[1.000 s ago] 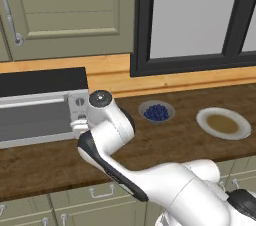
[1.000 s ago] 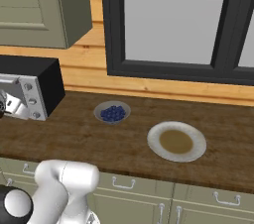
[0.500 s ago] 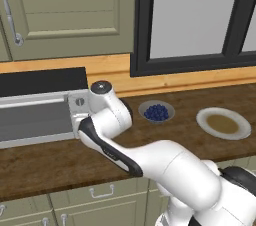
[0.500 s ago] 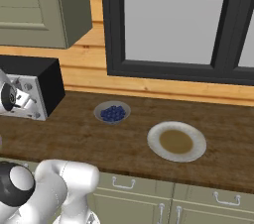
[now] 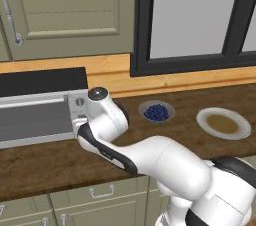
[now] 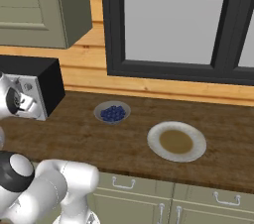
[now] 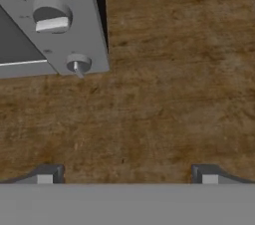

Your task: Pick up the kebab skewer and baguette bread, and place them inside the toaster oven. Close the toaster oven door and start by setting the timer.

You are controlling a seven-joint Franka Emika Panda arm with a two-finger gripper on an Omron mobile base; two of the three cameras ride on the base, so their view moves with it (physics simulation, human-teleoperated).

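Two-finger dark gripper point(image 7: 127, 174) spread to full width, holding nothing, poised over bare brown wooden counter point(image 7: 169, 99) just beside the knob panel. Boxy silver-grey toaster oven with black top point(image 5: 42, 105) on the counter's left end, wide grey glass-windowed door point(image 5: 32, 120) shut, two round knobs point(image 7: 51, 16) close above the fingertips in the hand view. Farther right, small bowl of blueberries point(image 6: 112, 113) and round white plate with brown centre point(image 6: 176, 141); skewer and baguette not discernible.

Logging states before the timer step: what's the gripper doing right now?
Gripper: open, fingers spread wide, holding nothing, above the counter beside the toaster oven.
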